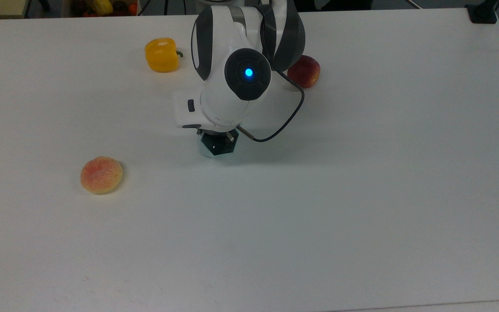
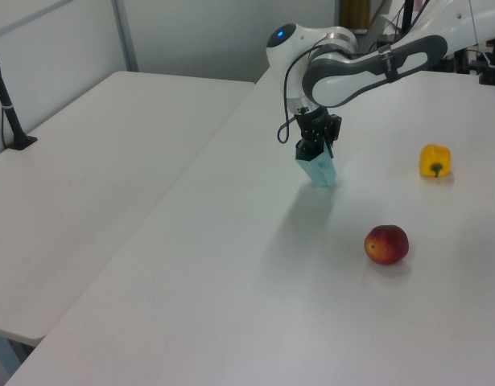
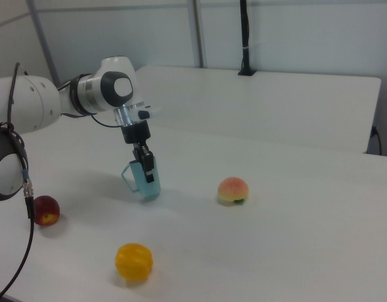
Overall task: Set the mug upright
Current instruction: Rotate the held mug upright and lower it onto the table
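Mug (image 3: pixel 146 182) is held leaning over the white table (image 1: pixel 362 195), mouth up, base not flat on the surface, tilted a touch in the right view. Handle (image 3: pixel 128 176) sticks out toward the right view's left. In the top view the mug (image 1: pixel 215 148) sits just below the arm's wrist, dark interior visible through the hexagonal rim.

Gripper (image 3: pixel 146 171) comes down from above and is pinching the mug wall at the rim, one finger inside the cup and one outside. Same grip in the left view: gripper (image 2: pixel 315 153) on top of the mug (image 2: pixel 320 172), fingers pointing down at a slant.

Other stuff on the table, all well apart from the mug:
- yellow pepper (image 1: pixel 161 54), toward the top view's upper left
- red apple (image 1: pixel 305 71), partly behind the arm in the top view, clear in the left view (image 2: pixel 386 244)
- peach (image 1: pixel 101 174), toward the top view's lower left; in the right view (image 3: pixel 233 190) it's to the mug's right

Black cable (image 1: pixel 284 125) loops from the wrist out to the top view's right, hanging clear of the mug.
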